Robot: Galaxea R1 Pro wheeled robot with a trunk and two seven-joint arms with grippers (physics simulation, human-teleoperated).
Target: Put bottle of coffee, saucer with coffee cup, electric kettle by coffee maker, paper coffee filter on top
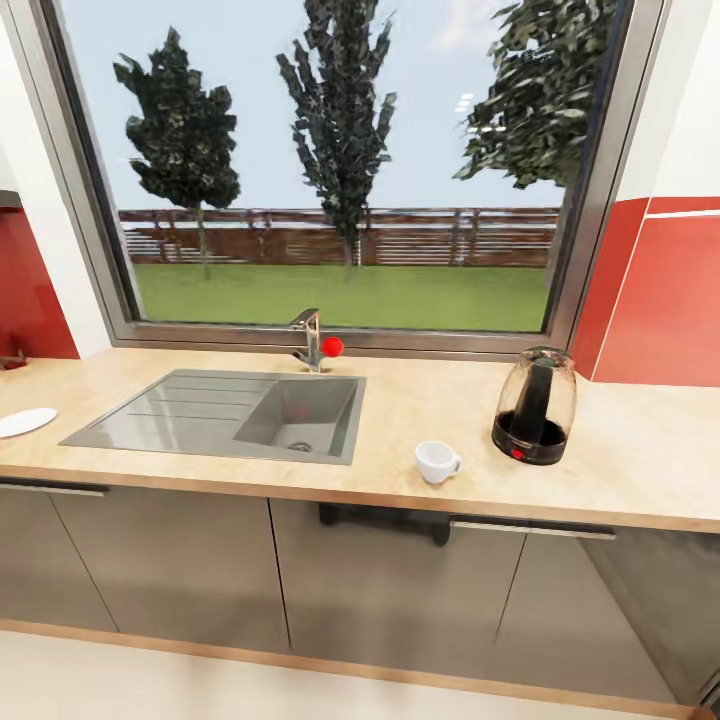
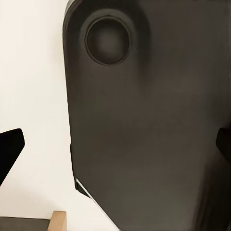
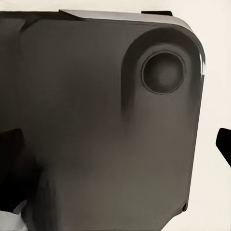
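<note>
The light wood countertop (image 1: 620, 460) runs across the head view. A white coffee cup (image 1: 436, 462) stands on it near the front edge, right of the sink. Further right, the glass electric kettle (image 1: 535, 405) with its black base stands upright. A flat white saucer (image 1: 25, 421) lies at the far left edge. The coffee maker, bottle of coffee, kitchen shelf and paper coffee filter are out of view. My left gripper (image 2: 115, 149) and right gripper (image 3: 118, 151) are both open and empty, each facing a dark panel of my own body.
An inset grey sink (image 1: 230, 412) with a tap (image 1: 312, 340) and red knob sits left of centre under a large window. Grey cabinet fronts (image 1: 380, 590) run below the worktop. A red wall panel (image 1: 665, 300) rises at the right.
</note>
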